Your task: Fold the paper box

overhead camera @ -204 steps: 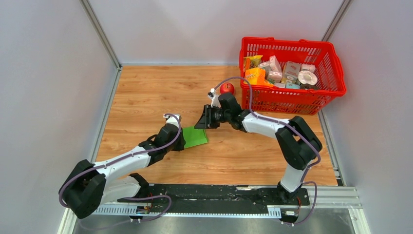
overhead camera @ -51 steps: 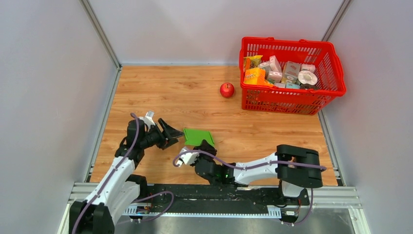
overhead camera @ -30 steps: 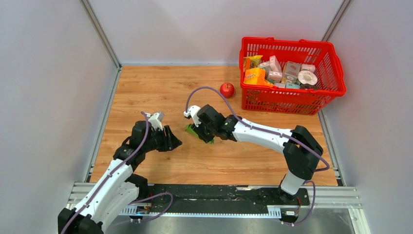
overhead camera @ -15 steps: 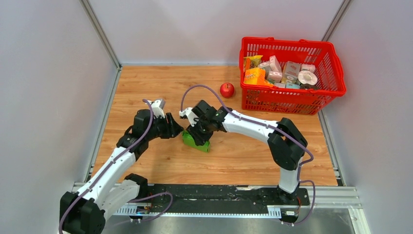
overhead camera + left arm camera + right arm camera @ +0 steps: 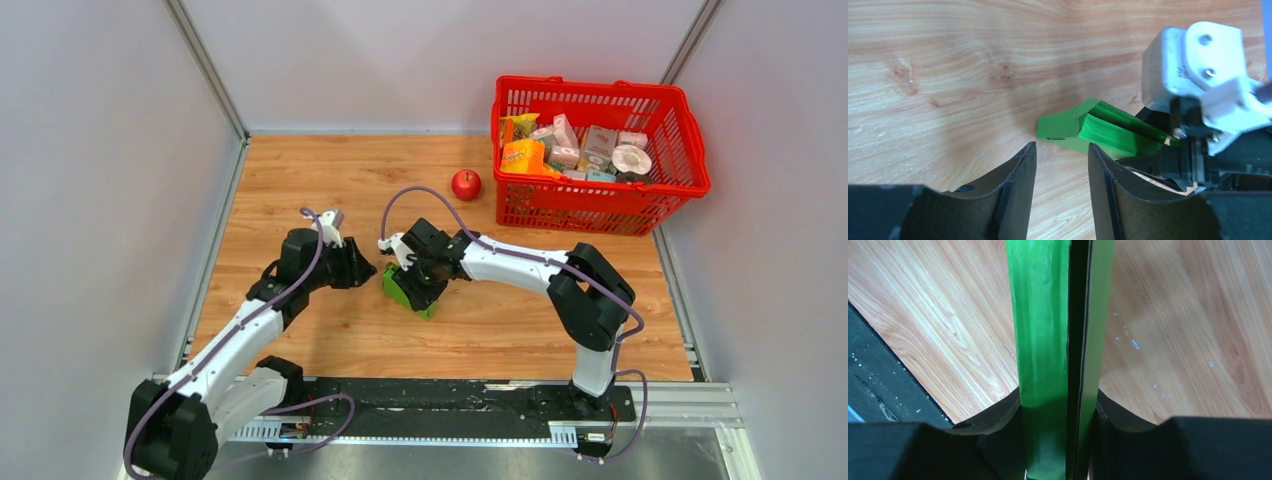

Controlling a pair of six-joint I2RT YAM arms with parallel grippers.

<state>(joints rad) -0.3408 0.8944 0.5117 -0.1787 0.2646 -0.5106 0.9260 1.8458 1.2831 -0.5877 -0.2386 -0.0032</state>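
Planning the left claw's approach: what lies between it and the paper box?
Only bare table separates the left claw from the paper box, per the left wrist view.

Red apple (image 5: 465,184) on wooden table (image 5: 300,180), beside red basket (image 5: 600,205) — small packages (image 5: 580,147) inside

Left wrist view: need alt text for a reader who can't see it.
A partly folded green paper box lies on the wooden table, one end clamped in the right gripper. The left gripper fills the foreground, its two dark fingers open and empty, their tips close to the box's free end.
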